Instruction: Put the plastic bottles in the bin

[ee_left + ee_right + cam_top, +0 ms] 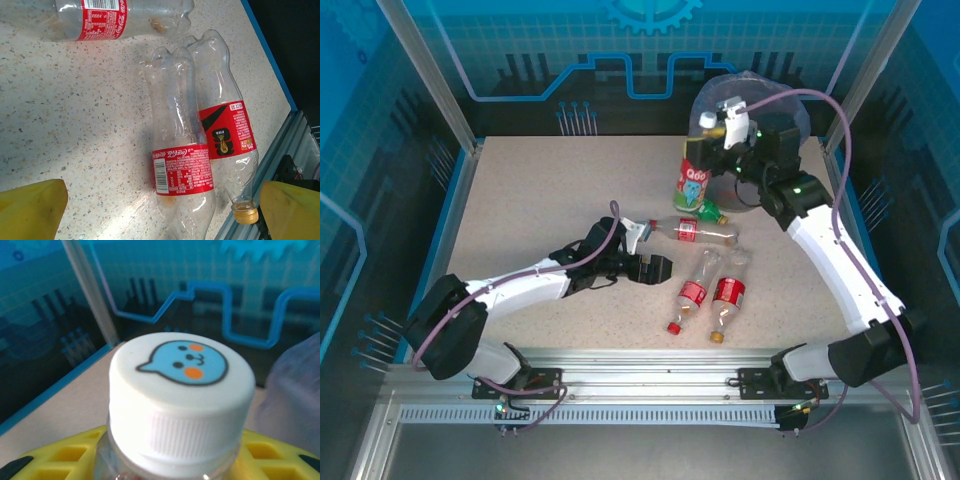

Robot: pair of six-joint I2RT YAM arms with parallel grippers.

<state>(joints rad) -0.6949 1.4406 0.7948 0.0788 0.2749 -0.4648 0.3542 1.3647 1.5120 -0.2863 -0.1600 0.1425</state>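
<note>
From above, the right gripper [730, 128] is clenched on the neck of the one green-labelled bottle [697, 178], held upright just in front of the single bin [790, 115]. The left gripper [657, 268] stands wide open and holds nothing. Three red-labelled bottles [692, 292] lie on the table [540, 200] just to its right, so it's the nearer arm.

Left wrist: two bottles lie touching side by side, long axes running away from the fingers [32, 210], and the third lies crosswise beyond.

Right wrist: the white cap [180, 390] sits above the closed fingers [65, 460], with the lavender bag [295, 385] to its right
</note>
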